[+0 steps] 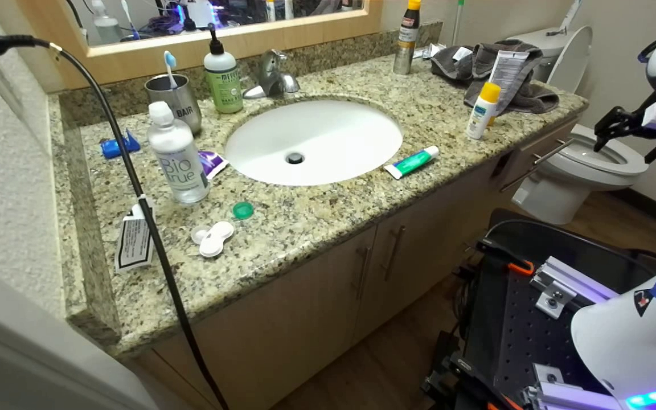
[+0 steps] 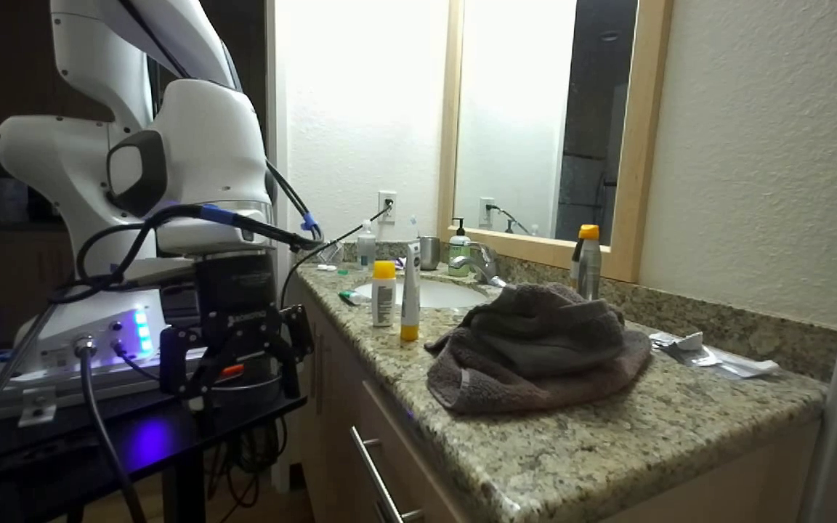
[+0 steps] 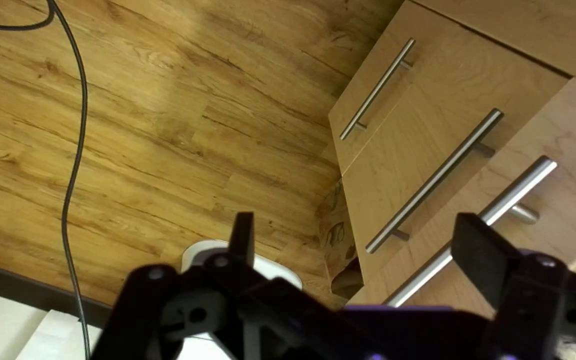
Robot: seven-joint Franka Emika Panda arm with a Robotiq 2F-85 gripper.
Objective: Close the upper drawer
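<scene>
As the pincer gapes wide, empty, upper drawer pale, wood-fronted, silver-handled

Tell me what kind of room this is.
Most likely a home bathroom: there's a toilet, an oval sink and a toothbrush in a metal cup.

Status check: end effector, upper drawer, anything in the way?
End effector open, holding nothing. Upper drawer looks slightly open. No blockage seen at its front; inside can't be made out.

The arm is white, its hand black.
</scene>
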